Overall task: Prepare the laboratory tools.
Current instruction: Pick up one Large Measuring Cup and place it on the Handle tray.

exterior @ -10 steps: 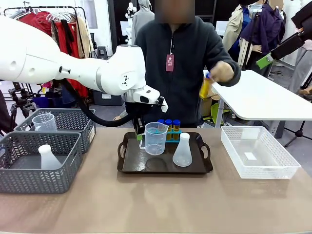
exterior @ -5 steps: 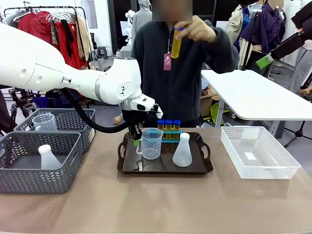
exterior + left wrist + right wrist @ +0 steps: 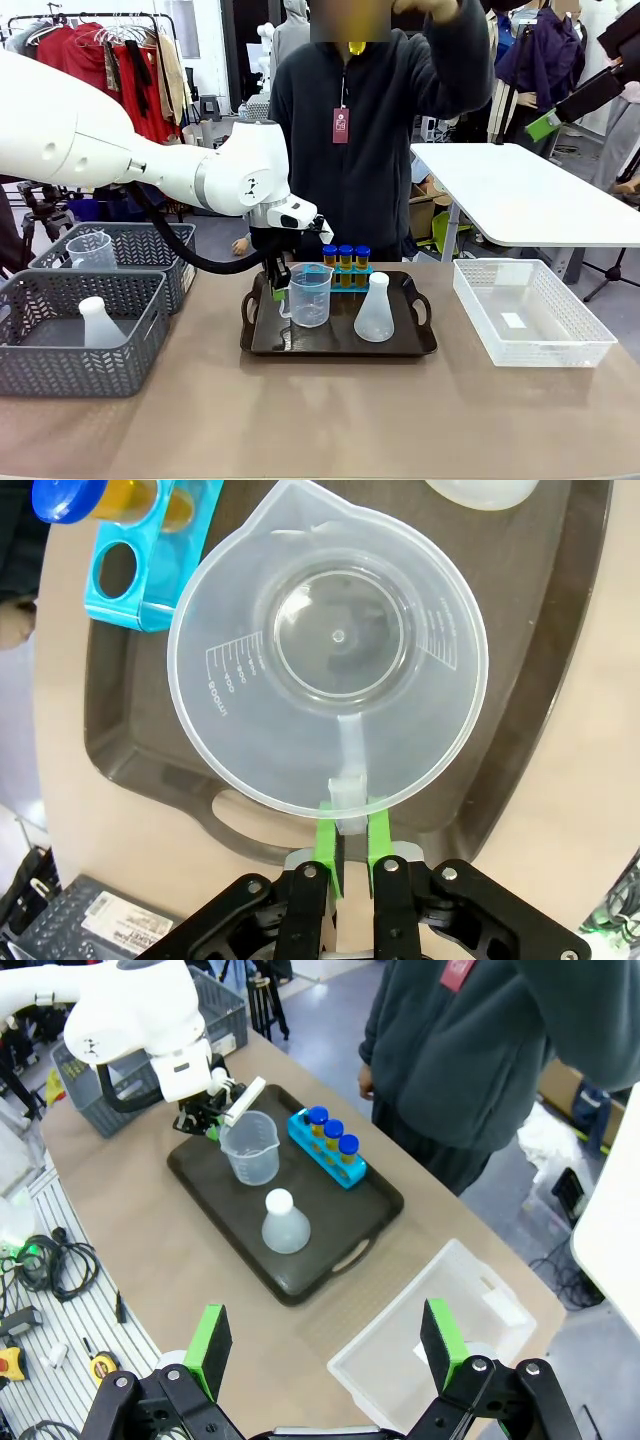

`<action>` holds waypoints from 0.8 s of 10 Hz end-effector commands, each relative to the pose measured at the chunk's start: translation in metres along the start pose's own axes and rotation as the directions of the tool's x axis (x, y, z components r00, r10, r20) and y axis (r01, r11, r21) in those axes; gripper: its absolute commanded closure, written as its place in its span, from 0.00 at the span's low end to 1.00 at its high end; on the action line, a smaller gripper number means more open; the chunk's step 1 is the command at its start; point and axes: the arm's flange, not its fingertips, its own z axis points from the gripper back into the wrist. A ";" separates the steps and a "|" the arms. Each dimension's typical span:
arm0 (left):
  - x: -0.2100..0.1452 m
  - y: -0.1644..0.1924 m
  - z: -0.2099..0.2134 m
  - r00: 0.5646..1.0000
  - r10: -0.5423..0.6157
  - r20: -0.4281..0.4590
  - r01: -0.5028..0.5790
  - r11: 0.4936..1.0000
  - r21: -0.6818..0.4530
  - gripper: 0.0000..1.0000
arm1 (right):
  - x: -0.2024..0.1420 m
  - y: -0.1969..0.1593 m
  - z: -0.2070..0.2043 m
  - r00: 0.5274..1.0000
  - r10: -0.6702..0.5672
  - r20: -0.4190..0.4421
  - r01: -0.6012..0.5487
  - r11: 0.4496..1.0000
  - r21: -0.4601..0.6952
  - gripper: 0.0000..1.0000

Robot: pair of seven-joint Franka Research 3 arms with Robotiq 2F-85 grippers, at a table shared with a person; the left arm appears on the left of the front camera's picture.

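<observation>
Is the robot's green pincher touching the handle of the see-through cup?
Touching. In the left wrist view the left gripper has its green pads pressed on both sides of the beaker handle.

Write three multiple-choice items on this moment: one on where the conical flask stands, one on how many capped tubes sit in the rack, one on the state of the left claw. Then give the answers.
1. Where does the conical flask on the tray stand?
A. In a grey basket
B. On the dark tray, beside the beaker
C. In the white mesh bin

2. How many blue-capped tubes sit in the blue rack?
A. Three
B. Five
C. One

3. What is the left claw doing?
A. Hanging open above the table
B. Shut on the rack
C. Shut on the beaker's handle

Answers:
1. B: the conical flask stands on the tray next to the beaker.
2. A: three tubes fill the rack, with one hole left free.
3. C: the left claw pinches the beaker's handle between its green pads.
</observation>
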 end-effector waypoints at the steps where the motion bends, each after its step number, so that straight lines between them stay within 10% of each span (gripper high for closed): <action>1: -0.007 0.001 -0.002 1.000 0.021 0.001 -0.021 1.000 -0.008 0.77 | 0.000 0.000 0.001 1.000 0.005 0.011 -0.005 1.000 0.014 0.00; 5: -0.013 0.004 0.007 0.999 0.046 0.021 -0.046 0.999 -0.006 0.00 | 0.000 0.000 0.001 1.000 0.005 0.011 -0.005 1.000 0.014 0.00; 8: -0.020 0.002 0.018 0.997 0.059 0.047 -0.059 0.998 -0.005 0.00 | 0.000 0.000 0.001 1.000 0.005 0.011 -0.005 1.000 0.014 0.00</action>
